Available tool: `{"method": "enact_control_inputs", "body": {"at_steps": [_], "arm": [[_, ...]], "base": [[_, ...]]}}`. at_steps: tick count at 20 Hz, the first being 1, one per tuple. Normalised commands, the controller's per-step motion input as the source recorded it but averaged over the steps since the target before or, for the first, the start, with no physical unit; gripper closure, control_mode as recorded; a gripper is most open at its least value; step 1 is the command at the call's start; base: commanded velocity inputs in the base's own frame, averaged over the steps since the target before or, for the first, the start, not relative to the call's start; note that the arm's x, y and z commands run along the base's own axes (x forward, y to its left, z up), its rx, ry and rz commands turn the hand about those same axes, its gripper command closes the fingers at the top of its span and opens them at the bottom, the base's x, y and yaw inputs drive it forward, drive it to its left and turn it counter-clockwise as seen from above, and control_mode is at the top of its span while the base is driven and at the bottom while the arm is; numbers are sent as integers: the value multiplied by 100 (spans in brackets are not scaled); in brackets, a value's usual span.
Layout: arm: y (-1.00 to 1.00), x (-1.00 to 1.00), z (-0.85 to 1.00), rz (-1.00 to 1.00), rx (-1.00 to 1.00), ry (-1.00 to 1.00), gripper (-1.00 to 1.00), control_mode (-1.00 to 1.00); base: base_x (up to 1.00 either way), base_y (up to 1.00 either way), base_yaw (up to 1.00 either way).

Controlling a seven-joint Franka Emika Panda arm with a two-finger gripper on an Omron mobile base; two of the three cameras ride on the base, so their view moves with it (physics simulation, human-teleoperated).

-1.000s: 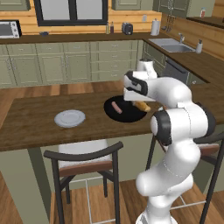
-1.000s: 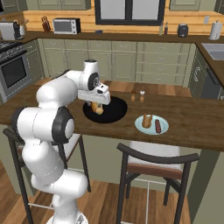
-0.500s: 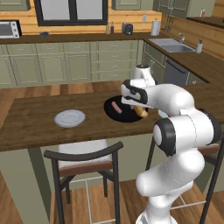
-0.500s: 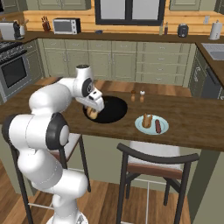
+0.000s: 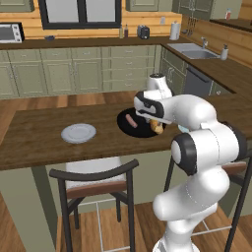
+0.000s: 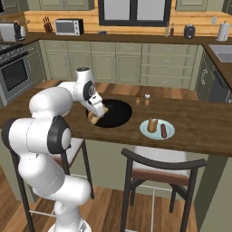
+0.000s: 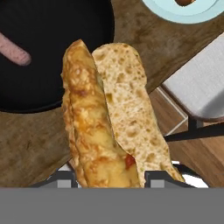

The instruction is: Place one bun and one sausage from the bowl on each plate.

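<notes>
Bun [image 5: 157, 126] is seen in the left base view gripped in the pincer [image 5: 156, 124] over the near right rim of the black bowl [image 5: 140, 129], in which a pink sausage [image 5: 131, 121] lies; a pale grey-white plate [image 5: 78, 133] rests well to the left on the wooden worktop [image 5: 39, 142]. From the right base view, the bun [image 6: 96, 117] is held at the bowl's [image 6: 114, 113] left edge, while a light teal plate [image 6: 157, 128] to the right carries a bun and a sausage. Through the hand view, the split bun [image 7: 109, 118] is pinched between the pincer's fingertips, above the bowl's [image 7: 52, 52] rim, with the sausage [image 7: 13, 50] inside the bowl.
</notes>
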Motion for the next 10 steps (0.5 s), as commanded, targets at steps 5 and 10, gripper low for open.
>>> {"method": "enact_control_inputs", "body": {"at_steps": [5,10], "arm": [[-3,1,0,-8,6,0,100,-100],[-19,1,0,-1,4,0,100,-100]], "base": [[0,0,0],[0,0,0]]}}
